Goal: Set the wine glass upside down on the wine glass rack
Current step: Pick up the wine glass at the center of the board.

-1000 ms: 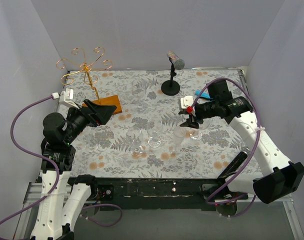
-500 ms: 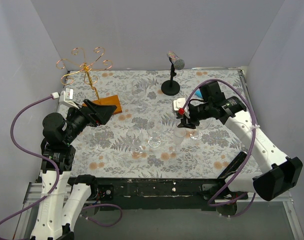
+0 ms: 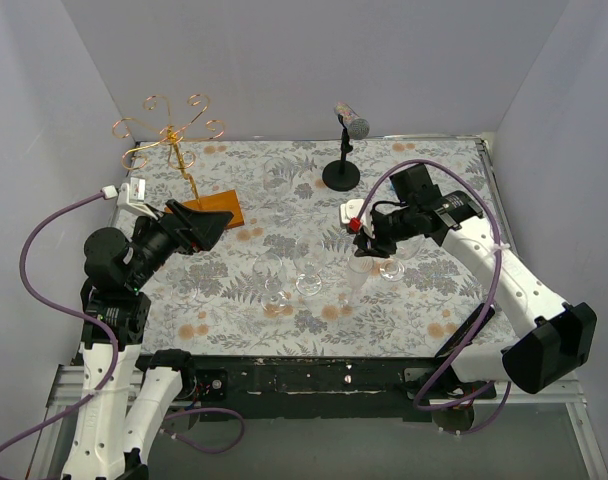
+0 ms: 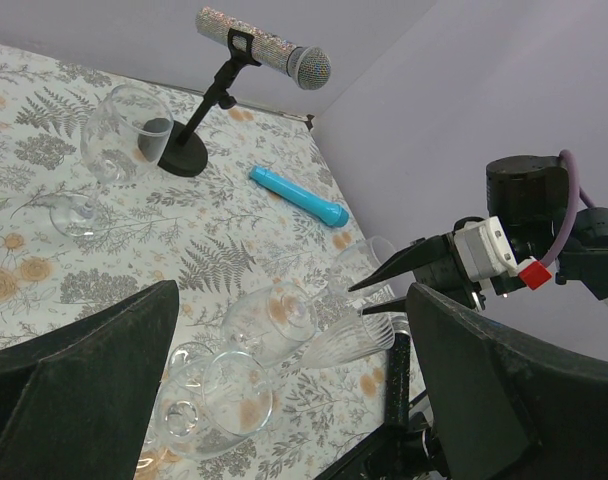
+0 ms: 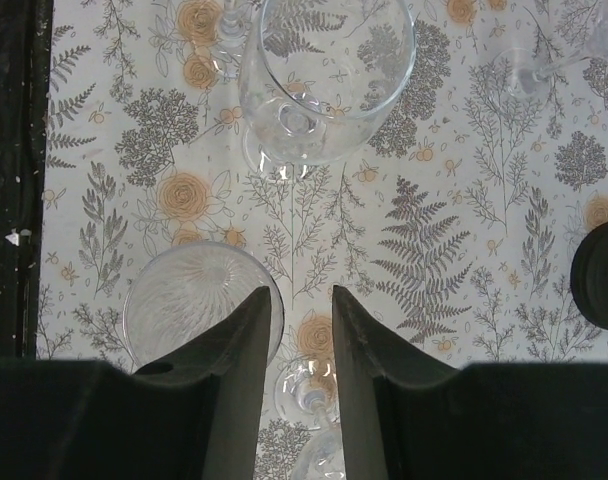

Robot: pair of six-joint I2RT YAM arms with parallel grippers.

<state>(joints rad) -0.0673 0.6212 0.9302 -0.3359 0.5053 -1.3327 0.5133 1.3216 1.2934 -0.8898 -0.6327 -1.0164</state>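
Looking down from the top external camera, the thin gold wire rack [image 3: 174, 140] on its orange-brown wooden base [image 3: 214, 208] stands at the 10 o'clock corner of the worktop [image 3: 434, 320], with the left arm's jaws just beside the base. A cluster of clear wine glasses [image 3: 309, 278] stands mid-worktop, well apart from the rack. The right arm's jaws hover over the cluster's 3 o'clock end. A black microphone stand [image 3: 342, 172] sits at 12 o'clock.

From the left wrist, the left arm's jaws are spread wide and grasp nothing, and the glasses lie low between them.

From the right wrist, the right arm's jaws are narrowly parted, closing and holding nothing. A large clear wine glass [image 5: 324, 85] stands upright ahead at 12 o'clock. A ribbed clear glass [image 5: 189, 300] sits partly under the 9 o'clock finger [image 5: 234, 380], and a glass foot [image 5: 306, 385] shows in the gap.
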